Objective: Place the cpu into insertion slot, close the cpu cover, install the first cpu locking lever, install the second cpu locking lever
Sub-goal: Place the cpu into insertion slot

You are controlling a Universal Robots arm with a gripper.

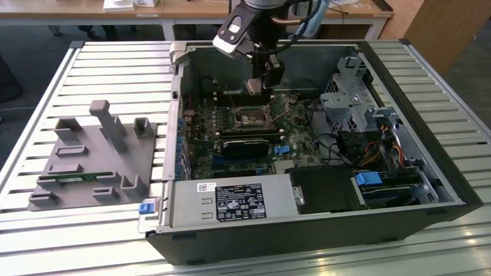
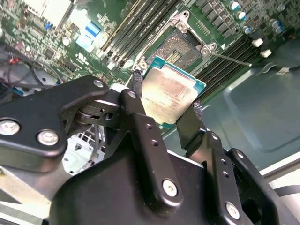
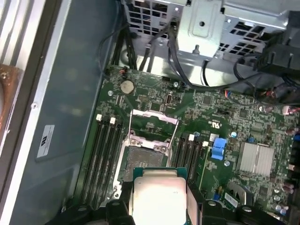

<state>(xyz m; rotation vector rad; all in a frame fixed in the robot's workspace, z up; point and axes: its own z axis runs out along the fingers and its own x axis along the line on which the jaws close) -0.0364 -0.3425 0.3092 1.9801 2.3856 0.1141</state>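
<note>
My gripper hangs inside the open computer case, shut on the cpu, a thin square chip with a dull silvery top. In both wrist views the cpu sits between the two black fingers, and my gripper holds it by opposite edges. It hovers above the motherboard, apart from the open insertion slot. The cpu cover, a thin silvery frame, stands swung open beyond the slot. A thin wire lever sticks out beside the slot.
Memory slots flank the socket on both sides. A metal drive cage with cables fills the case at the exterior view's right, and a power supply lies at the front. A grey fixture block rests on the slatted table.
</note>
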